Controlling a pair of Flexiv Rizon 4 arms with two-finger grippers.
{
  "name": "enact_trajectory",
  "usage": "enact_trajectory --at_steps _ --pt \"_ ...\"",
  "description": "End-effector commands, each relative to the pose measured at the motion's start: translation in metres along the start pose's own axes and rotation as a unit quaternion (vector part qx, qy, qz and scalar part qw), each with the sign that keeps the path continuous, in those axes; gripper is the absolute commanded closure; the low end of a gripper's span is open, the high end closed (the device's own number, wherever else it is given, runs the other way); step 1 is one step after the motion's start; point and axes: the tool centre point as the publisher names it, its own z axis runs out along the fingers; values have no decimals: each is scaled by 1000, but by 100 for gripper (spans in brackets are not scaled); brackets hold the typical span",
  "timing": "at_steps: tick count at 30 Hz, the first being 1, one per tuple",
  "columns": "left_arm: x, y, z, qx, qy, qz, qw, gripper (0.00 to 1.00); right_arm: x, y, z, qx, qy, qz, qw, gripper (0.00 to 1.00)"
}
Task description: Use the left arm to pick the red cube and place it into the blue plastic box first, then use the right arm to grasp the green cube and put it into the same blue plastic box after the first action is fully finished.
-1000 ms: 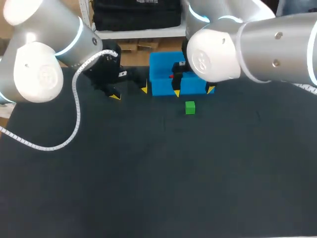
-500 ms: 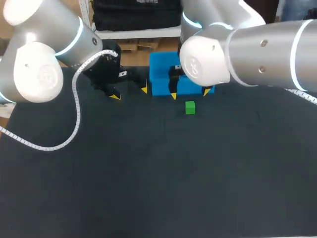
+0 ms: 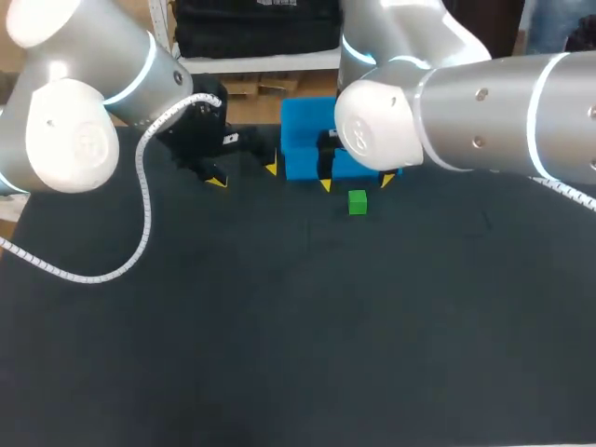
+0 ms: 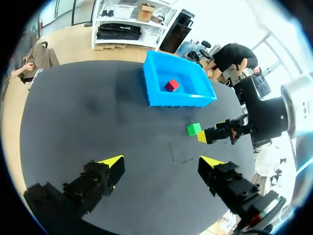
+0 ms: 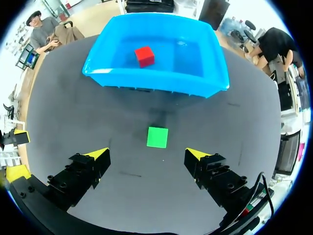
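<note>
The red cube [image 5: 144, 56] lies inside the blue plastic box [image 5: 156, 83], also seen as the red cube [image 4: 171, 85] in the box [image 4: 154, 95]. The green cube [image 3: 358, 201] sits on the dark table just in front of the blue box [image 3: 303, 140]. My right gripper [image 3: 356, 182] hovers open over the box's front wall, with the green cube [image 5: 157, 136] just ahead of its gripper [image 5: 146, 154] and between the finger lines. My left gripper [image 3: 244, 174] stands open left of the box, empty; its gripper [image 4: 161, 161] faces the box and the green cube [image 4: 193, 129].
The dark table [image 3: 279, 317] stretches wide in front of the cube. A white cable [image 3: 140, 233] loops from my left arm over the table's left part. My right arm's elbow hides much of the box from above.
My right gripper has shifted a little left and nearer, from over the box toward the green cube. The left arm and both cubes have stayed put.
</note>
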Motion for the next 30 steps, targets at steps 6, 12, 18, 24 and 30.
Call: enact_trajectory --at_steps 6,12,18,24,30 --pt "0 1 0 2 0 0 1000 0 -2 1 9 3 2 6 1000 0" --pt "0 1 0 2 0 0 1000 0 -2 -1 15 6 6 9 1000 0" --pt "0 1 0 2 0 0 1000 0 0 -2 21 8 10 7 1000 0" --pt "0 1 0 2 0 0 1000 0 2 -2 27 9 11 8 1000 0" --pt "0 1 0 2 0 0 1000 0 1 0 32 6 8 10 1000 0"
